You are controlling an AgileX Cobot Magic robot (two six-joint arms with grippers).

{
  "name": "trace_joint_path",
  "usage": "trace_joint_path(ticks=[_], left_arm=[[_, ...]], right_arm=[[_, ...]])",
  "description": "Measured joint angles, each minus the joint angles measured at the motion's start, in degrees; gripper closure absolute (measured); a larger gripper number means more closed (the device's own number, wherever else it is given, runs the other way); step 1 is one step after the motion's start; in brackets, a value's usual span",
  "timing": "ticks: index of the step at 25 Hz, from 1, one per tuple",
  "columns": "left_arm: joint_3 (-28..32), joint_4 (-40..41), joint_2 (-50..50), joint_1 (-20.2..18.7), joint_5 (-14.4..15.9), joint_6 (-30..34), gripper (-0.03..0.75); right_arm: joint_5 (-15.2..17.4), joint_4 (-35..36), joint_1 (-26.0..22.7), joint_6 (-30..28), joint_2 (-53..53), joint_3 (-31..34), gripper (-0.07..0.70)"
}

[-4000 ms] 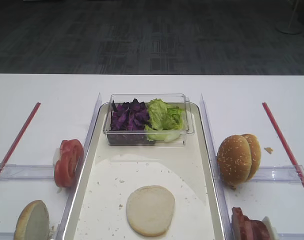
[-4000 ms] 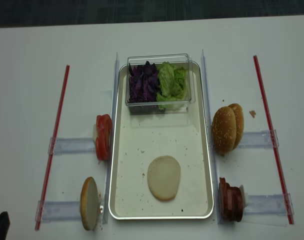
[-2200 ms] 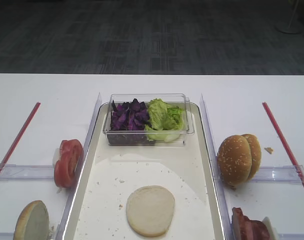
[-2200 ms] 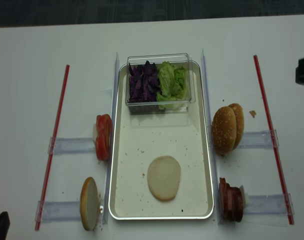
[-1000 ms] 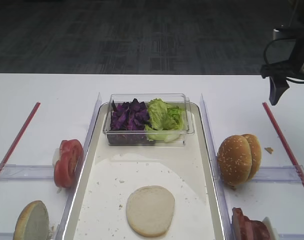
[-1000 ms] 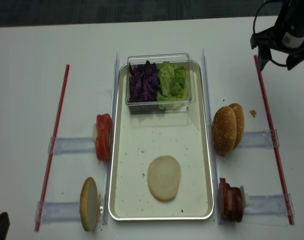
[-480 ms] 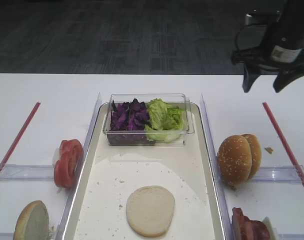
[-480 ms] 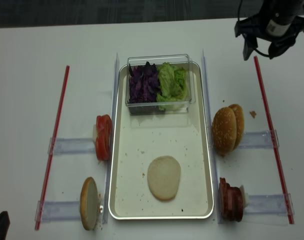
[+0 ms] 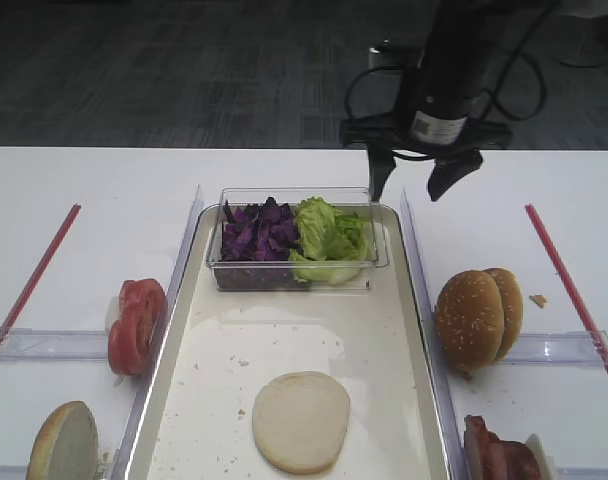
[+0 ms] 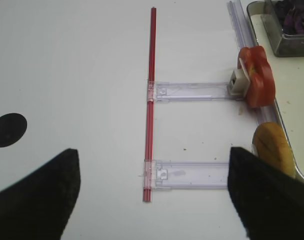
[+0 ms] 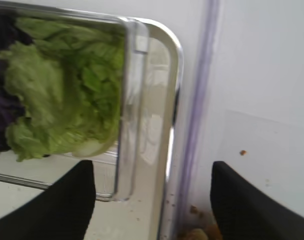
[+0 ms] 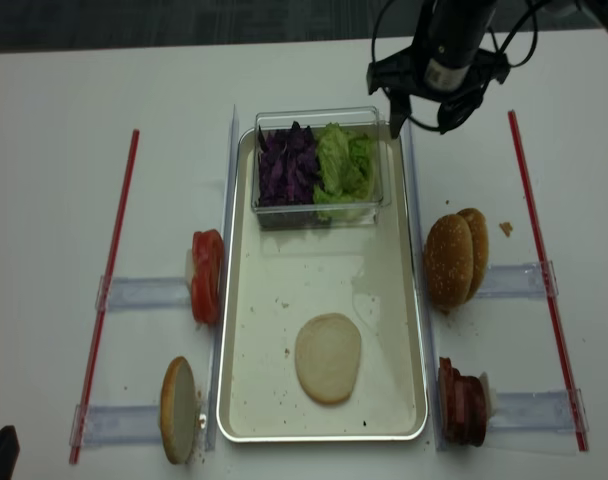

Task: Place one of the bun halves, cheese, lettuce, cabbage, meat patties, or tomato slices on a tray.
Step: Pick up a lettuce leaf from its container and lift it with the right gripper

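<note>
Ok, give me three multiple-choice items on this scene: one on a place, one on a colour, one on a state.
1. Where does the bun half on the tray lie?
A. at the tray's near end
B. inside the clear box
C. on the tomato slices

2. What colour is the cabbage beside the lettuce?
A. white
B. purple
C. orange

3. How is the right pincer?
A. shut on lettuce
B. shut on a bun
C. open and empty

Answers:
1. A: the pale round lies flat near the tray's near end, apart from the clear box.
2. B: the left part of the box holds purple shreds.
3. C: its fingers stand apart above the tray's far right corner, with nothing between them.
</note>
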Motion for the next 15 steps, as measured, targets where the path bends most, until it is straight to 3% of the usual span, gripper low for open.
trace_joint_path(ticks=[6,15], left_arm=[[0.0,0.0,0.0,0.0,0.0,0.0,0.161],[0.0,0.0,0.0,0.0,-0.1,0.0,0.161]], right_arm=[[1.1,0.3,4.8,2.8,3.2,-5.5,0.118],[2.0,1.2,8.0,4.1,8.2,-10.4,0.118]])
